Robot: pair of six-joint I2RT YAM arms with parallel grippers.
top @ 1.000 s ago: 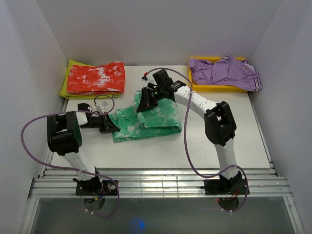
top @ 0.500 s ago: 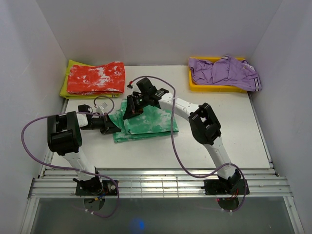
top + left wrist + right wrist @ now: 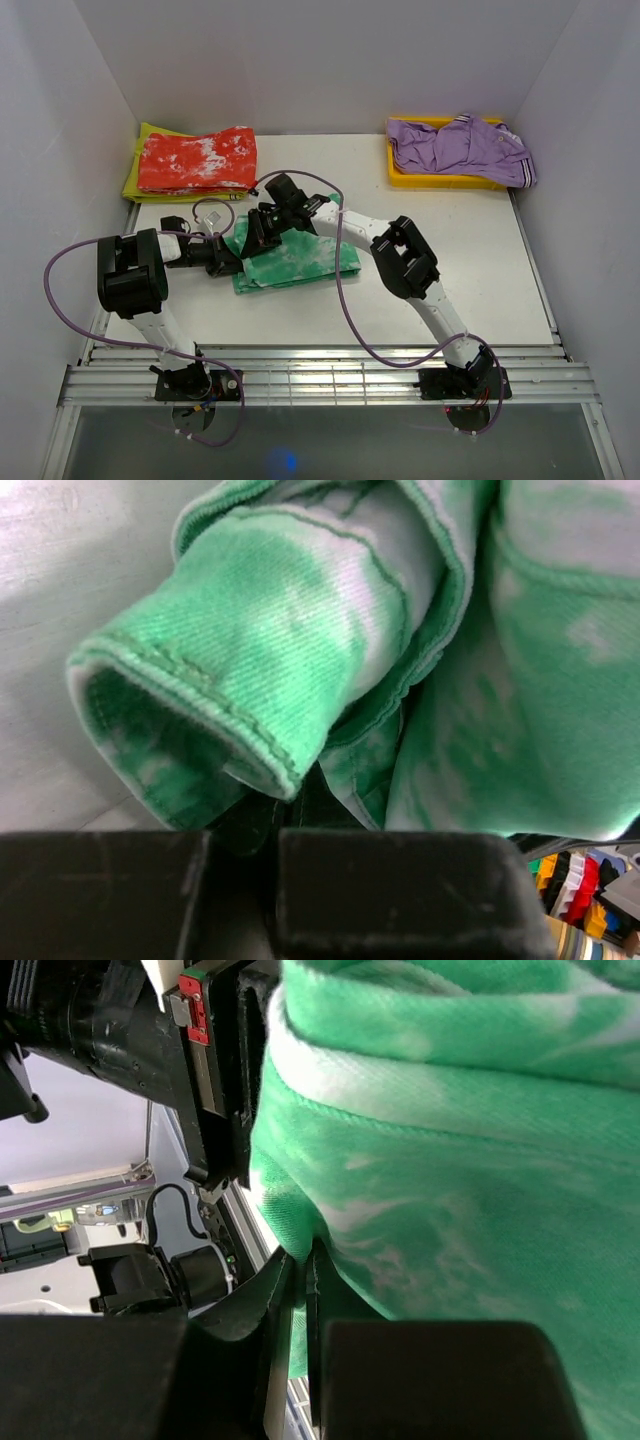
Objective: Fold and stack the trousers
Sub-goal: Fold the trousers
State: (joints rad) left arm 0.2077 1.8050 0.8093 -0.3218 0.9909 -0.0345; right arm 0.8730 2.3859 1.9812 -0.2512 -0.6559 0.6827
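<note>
The trousers (image 3: 305,258), bright green with white blotches, lie folded on the white table just left of centre. My left gripper (image 3: 230,258) is at their left edge, shut on the cloth near a rolled hem (image 3: 200,690). My right gripper (image 3: 252,230) reaches over from the right and is shut on a fold of the trousers (image 3: 450,1160), which is pinched between its fingers. The two grippers are close together above the left end of the trousers. In the right wrist view the left gripper (image 3: 215,1070) shows just beyond the held fold.
A folded red-and-white garment (image 3: 197,160) lies on a yellow-green one (image 3: 133,178) at the back left. A yellow tray (image 3: 440,181) at the back right holds a purple garment (image 3: 462,145). White walls close in three sides.
My right gripper has carried its held edge of the trousers leftward and nearer, up to the left gripper, making the green bundle narrower. The left arm has stayed in place.
</note>
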